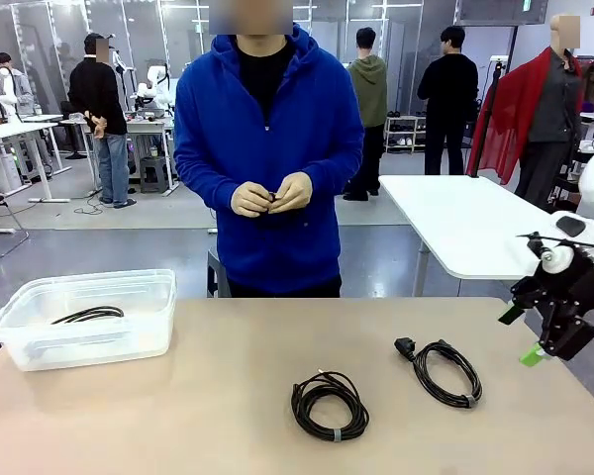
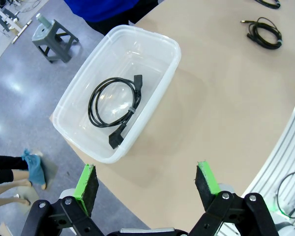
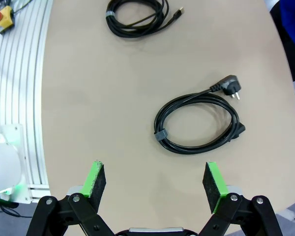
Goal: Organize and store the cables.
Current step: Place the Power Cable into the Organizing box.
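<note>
Two cables lie on the tan table: a banded coil (image 1: 329, 406) near the front centre and a coil with a wall plug (image 1: 444, 371) to its right. A third coil (image 1: 87, 315) rests inside the clear plastic bin (image 1: 129, 341) at the table's left. My right gripper (image 1: 521, 334) hovers open over the table near the right edge; in its wrist view it (image 3: 155, 179) hangs above the plug coil (image 3: 199, 120), with the other coil (image 3: 137, 17) farther on. Above the table beside the bin (image 2: 160, 86) and its coil (image 2: 115, 105), my left gripper (image 2: 146, 181) stands open and holds nothing.
A person in a blue hoodie stands at the far side, hands (image 1: 270, 196) clasped at the waist, above the table. A white table (image 1: 465, 218) stands behind on the right. A red stop button (image 3: 1, 17) sits on the ribbed rail beside the table edge.
</note>
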You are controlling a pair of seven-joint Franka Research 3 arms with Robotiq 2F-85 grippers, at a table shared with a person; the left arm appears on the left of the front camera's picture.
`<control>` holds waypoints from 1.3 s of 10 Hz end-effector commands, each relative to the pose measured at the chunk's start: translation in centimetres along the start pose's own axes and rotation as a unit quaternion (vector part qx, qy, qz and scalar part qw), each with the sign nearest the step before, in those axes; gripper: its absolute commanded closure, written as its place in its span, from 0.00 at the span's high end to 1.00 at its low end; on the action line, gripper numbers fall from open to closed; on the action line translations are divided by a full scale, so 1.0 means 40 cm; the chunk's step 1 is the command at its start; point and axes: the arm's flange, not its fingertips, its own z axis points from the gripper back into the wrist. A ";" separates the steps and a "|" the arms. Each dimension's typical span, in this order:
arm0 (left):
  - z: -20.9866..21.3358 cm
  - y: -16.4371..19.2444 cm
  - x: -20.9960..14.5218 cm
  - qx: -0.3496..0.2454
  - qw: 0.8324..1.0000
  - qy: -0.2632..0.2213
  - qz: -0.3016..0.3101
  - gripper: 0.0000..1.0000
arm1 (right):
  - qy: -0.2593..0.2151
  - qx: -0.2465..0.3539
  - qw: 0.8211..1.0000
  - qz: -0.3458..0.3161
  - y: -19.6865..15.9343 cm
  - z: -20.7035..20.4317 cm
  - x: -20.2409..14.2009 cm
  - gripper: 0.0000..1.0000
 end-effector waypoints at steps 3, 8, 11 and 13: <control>0.001 -0.004 0.002 0.006 1.000 0.005 0.005 1.00 | 0.055 0.030 0.998 -0.006 -0.057 -0.131 0.021 1.00; 0.001 -0.004 0.002 0.006 1.000 0.005 0.005 1.00 | 0.084 0.069 0.994 -0.004 -0.081 -0.246 0.010 1.00; 0.001 -0.004 0.002 0.006 1.000 0.005 0.005 1.00 | 0.092 0.065 0.993 0.020 -0.079 -0.289 -0.002 1.00; 0.001 -0.004 0.002 0.006 1.000 0.005 0.005 1.00 | 0.104 0.059 0.993 0.019 -0.080 -0.329 -0.005 1.00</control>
